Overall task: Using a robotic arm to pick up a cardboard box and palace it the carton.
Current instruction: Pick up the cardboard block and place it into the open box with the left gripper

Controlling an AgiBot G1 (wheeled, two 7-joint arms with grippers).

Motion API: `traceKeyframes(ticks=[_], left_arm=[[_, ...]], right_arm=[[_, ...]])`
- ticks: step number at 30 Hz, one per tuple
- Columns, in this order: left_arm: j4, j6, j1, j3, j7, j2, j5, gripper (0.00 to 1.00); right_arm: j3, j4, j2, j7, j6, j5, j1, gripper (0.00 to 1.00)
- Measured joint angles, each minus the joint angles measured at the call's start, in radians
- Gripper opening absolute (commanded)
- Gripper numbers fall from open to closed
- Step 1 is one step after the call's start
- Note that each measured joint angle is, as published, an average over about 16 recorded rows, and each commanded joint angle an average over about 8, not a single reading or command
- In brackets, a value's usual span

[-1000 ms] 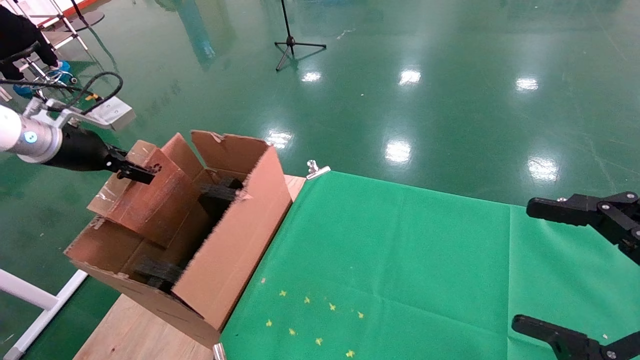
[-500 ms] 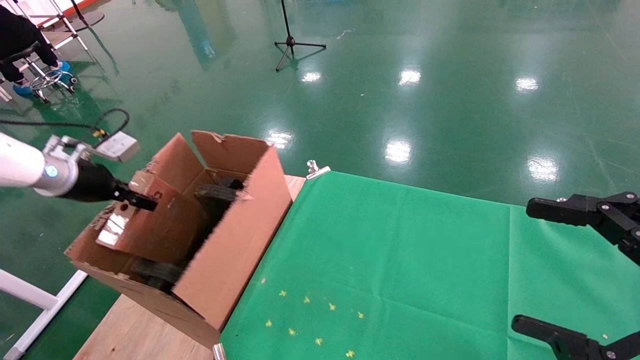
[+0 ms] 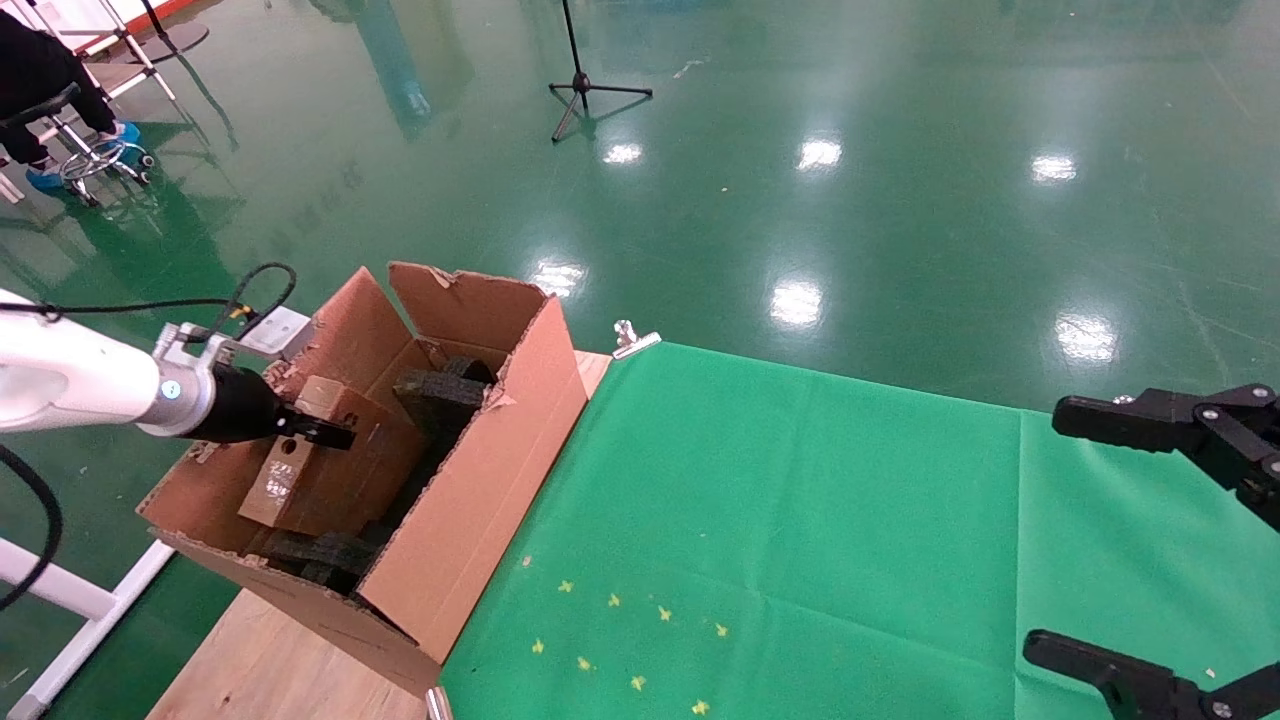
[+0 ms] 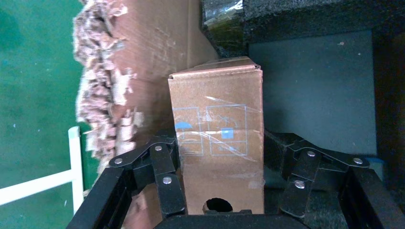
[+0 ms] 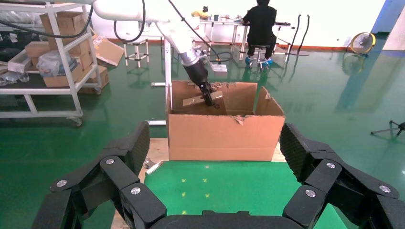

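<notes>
Over the open carton (image 3: 470, 480) at the counter's left end, my left arm (image 3: 70, 375) reached in steeply downward from the left, its claw (image 3: 318, 433) closed on the cardboard box (image 3: 310, 470). In the left wrist view the fingers (image 4: 165, 179) pressed both long sides of the cardboard box (image 4: 219, 143), its round hole near the palm. The box sat tilted inside the carton, beside dark foam pieces (image 3: 440, 392). My right claw (image 3: 1150, 540) hung parked over the counter's right edge, spread wide and holding nothing. A green cloth (image 3: 800, 520) covered the wooden counter (image 3: 260, 665), clipped at its far corner. Beyond lay a glossy green floor (image 3: 800, 150) with a tripod stand (image 3: 585, 85). Blue printed squares showed under the box's tape; I could not read them.
</notes>
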Motion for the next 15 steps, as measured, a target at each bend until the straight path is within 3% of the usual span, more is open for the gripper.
traceKeyframes(ticks=[7,15], left_arm=[[-0.002,-0.038,0.035,-0.01,-0.014,0.009,-0.015,0.99],[-0.002,-0.05,0.043,-0.014,-0.019,0.01,-0.02,1.0]], right_arm=[[0.0,0.0,0.0,0.0,0.0,0.0,0.0,1.0],[0.0,0.0,0.0,0.0,0.0,0.0,0.0,1.0]])
